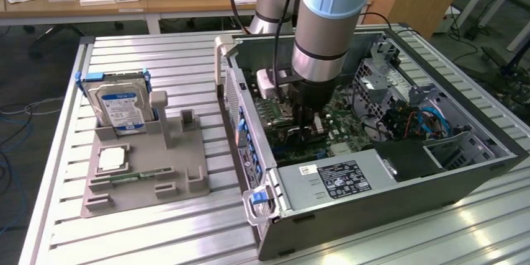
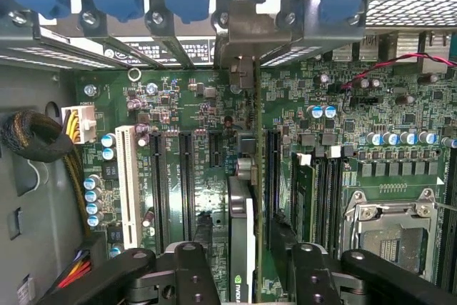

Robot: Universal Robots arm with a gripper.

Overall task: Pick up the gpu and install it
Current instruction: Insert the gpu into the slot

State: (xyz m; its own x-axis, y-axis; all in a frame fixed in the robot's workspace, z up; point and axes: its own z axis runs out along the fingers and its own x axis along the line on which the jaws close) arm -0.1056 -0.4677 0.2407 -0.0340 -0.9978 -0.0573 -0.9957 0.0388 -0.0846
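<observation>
Standing edge-on in a motherboard (image 2: 214,112) slot, gpu (image 2: 240,241), between spread pincer (image 2: 246,269) fingers, unheld

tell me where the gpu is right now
The gpu stands edge-on in a motherboard slot inside the case, between the gripper fingers.

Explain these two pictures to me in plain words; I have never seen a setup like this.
The exterior view shows a robot arm reaching down into an opened computer case that lies on a slatted metal table. Beside the case, a grey holder carries spare parts: a hard drive standing upright and a narrow green memory stick. The wrist view comes from a camera on the arm's wrist, looking past the gripper at the green motherboard. Between its black fingers stands the gpu, edge-on in a slot. The fingers stand apart on either side of it.
</observation>
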